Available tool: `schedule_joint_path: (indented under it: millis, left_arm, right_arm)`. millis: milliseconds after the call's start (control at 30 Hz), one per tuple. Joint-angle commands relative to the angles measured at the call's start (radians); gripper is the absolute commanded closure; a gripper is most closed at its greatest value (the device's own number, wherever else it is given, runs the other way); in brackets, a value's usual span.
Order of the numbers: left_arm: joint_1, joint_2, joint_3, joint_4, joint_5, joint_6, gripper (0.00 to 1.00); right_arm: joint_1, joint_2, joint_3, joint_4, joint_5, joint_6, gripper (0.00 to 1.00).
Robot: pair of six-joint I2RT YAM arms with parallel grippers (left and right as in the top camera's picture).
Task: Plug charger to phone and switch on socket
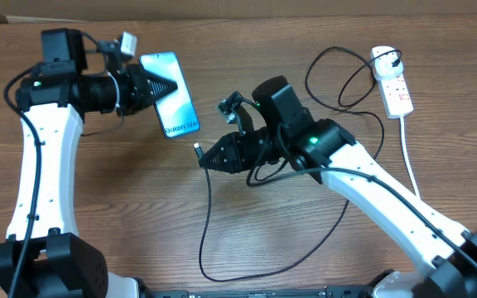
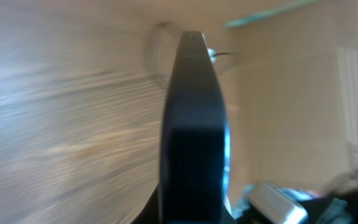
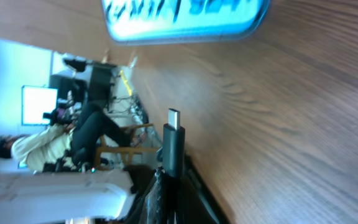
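"Galaxy S24" stands on the phone (image 1: pixel 179 106) screen; nothing else is legible

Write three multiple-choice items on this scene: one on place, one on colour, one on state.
1. The white elongated power strip lies: A) far right B) at the centre C) near left.
2. The slim rectangular smartphone has a screen that is: A) red B) light blue C) yellow.
3. The thin black charger cable's connector is: A) plugged in B) lying loose C) gripped in the right claw, short of the smartphone.
A, overhead shows it at the right edge; B, its screen glows teal-blue; C, the right wrist view shows a gap.
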Motion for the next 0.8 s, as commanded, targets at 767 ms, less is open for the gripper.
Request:
schedule_joint_path:
  millis: [767]
  left_arm:
    - [0.085, -0.007, 0.008, 0.211, 0.484, -0.412, 0.96]
  right_arm:
    - [-0.021, -0.07, 0.016, 0.341, -0.131, 0.222, 0.96]
